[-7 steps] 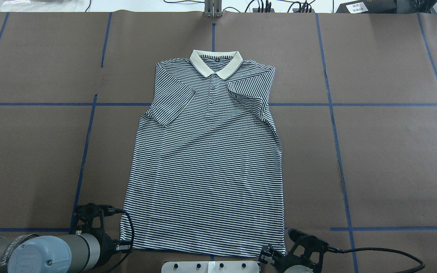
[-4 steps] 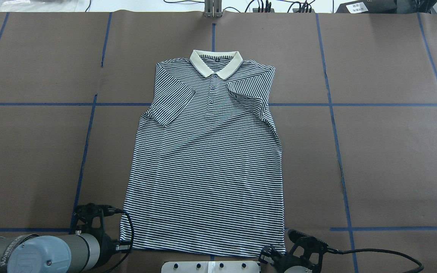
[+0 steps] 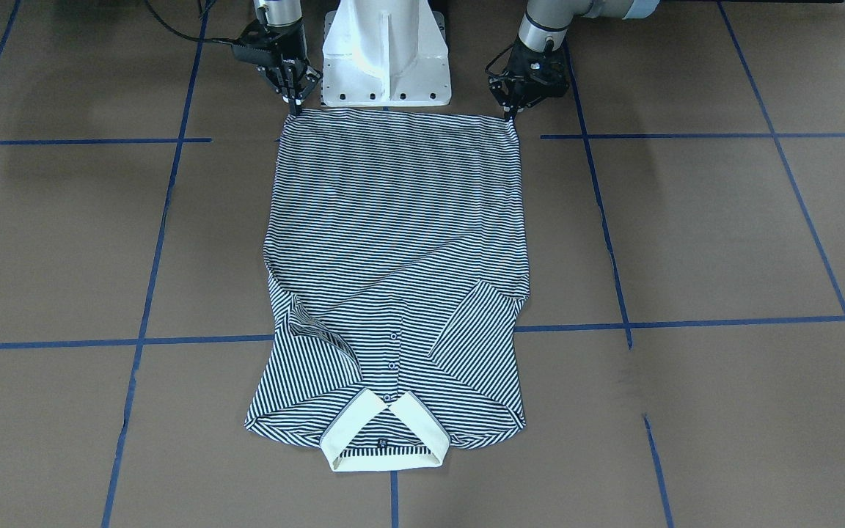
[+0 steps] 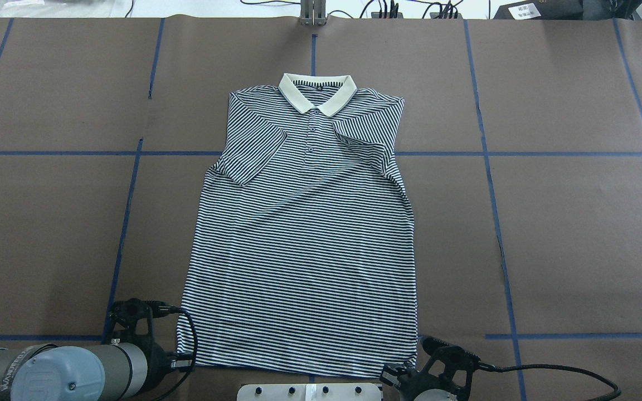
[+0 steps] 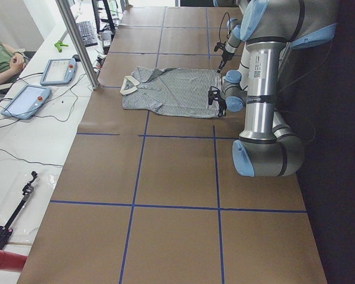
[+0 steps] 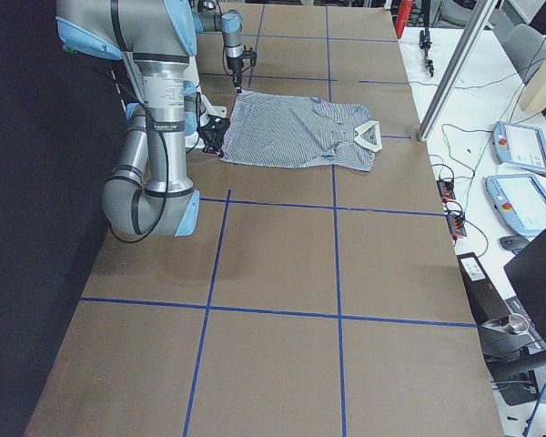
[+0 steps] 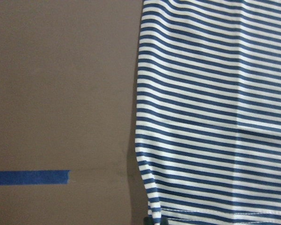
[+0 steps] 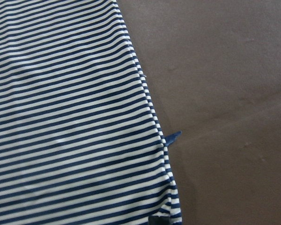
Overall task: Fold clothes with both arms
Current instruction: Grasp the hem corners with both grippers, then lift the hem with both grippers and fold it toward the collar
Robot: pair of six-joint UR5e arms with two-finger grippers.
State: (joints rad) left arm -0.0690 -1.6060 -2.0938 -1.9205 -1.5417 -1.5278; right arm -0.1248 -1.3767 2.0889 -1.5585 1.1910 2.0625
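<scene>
The striped polo shirt (image 4: 304,239) lies flat on the brown table, face up, cream collar (image 4: 316,94) at the far end and both sleeves folded in over the chest. My left gripper (image 4: 184,362) is at the near left hem corner and my right gripper (image 4: 396,374) at the near right hem corner. In the front-facing view the left gripper (image 3: 512,115) and the right gripper (image 3: 295,110) each pinch a corner drawn up to a small point. The left wrist view shows the hem (image 7: 215,117) with a dark fingertip (image 7: 154,220) on it. The right wrist view shows the same: hem (image 8: 70,117), fingertip (image 8: 160,220).
The white pedestal (image 3: 386,59) stands between the two arms just behind the hem. Blue tape lines (image 4: 126,223) cross the brown table cover. A metal post (image 4: 312,14) stands at the far edge. Pendants (image 6: 519,146) and an operator (image 5: 0,59) are beyond the far side.
The right gripper has shifted slightly and the near right hem corner has drawn in a little. The left arm and the rest of the shirt have not moved.
</scene>
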